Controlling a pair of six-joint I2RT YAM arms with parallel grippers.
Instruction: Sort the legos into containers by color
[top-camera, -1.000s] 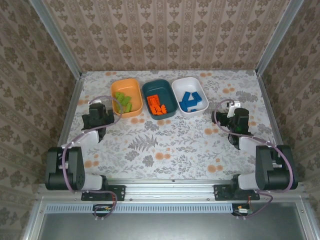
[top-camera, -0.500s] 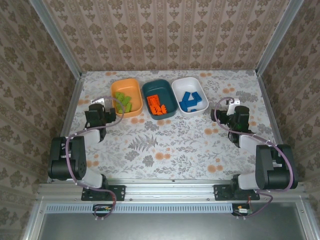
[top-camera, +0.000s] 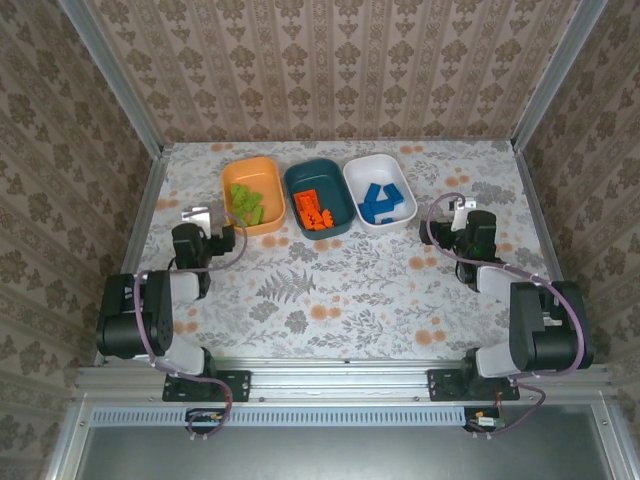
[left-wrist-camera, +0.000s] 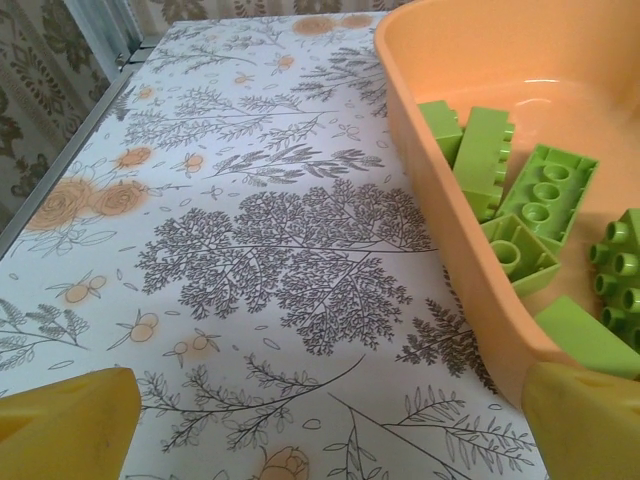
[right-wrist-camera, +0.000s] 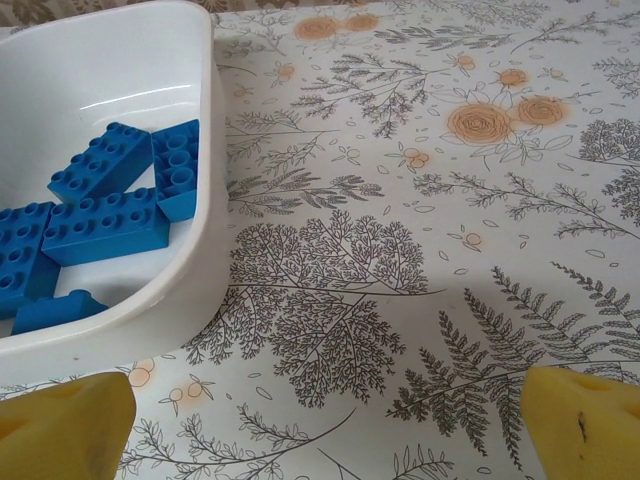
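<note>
Left tool (left-wrist-camera: 325, 425) has drawn back, jaws wide.

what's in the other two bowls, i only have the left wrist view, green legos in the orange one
observer: The dark teal bowl next to it holds orange legos.
operator: and the white one
observer: The white bowl holds blue legos.
operator: right gripper carrying anything
observer: No, the right gripper is open and empty, beside the white bowl.
</note>
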